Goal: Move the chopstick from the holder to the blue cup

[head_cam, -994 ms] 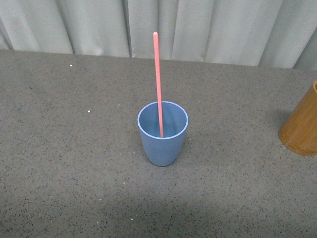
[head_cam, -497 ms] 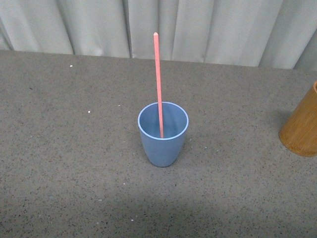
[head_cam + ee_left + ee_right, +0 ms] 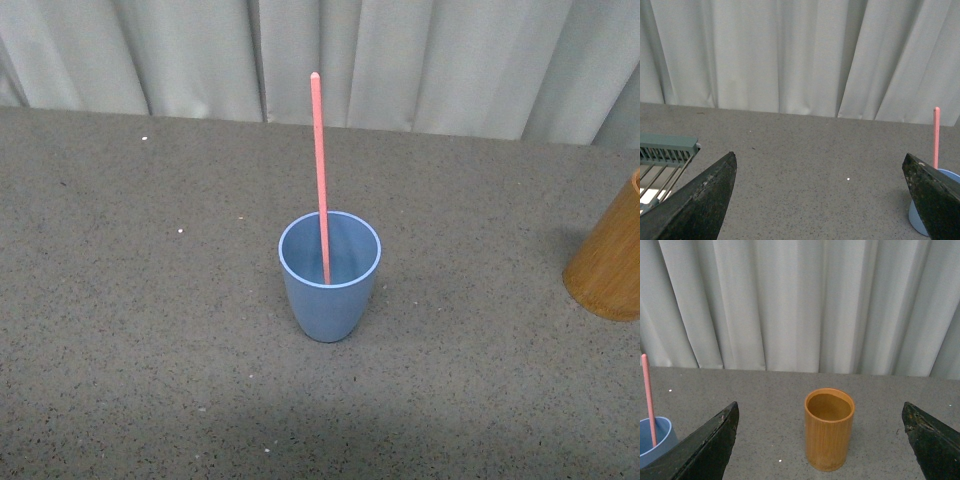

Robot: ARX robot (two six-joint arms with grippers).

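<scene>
A pale blue cup (image 3: 329, 290) stands mid-table in the front view with one salmon-pink chopstick (image 3: 319, 160) upright inside it. The tan wooden holder (image 3: 608, 262) stands at the right edge, partly cut off. Neither arm shows in the front view. In the left wrist view my left gripper (image 3: 820, 200) is open and empty, with the cup (image 3: 920, 220) and chopstick (image 3: 936, 135) behind one finger. In the right wrist view my right gripper (image 3: 820, 440) is open and empty, facing the holder (image 3: 829, 428), which looks empty; the cup (image 3: 655, 440) and chopstick (image 3: 647, 395) are off to one side.
Grey-white curtains (image 3: 330, 60) hang behind the speckled grey table (image 3: 150, 330). A grey-green wire rack (image 3: 662, 155) shows at the edge of the left wrist view.
The front view has shifted slightly, so the cup, chopstick and holder sit a little lower in the picture. Nothing on the table has moved.
</scene>
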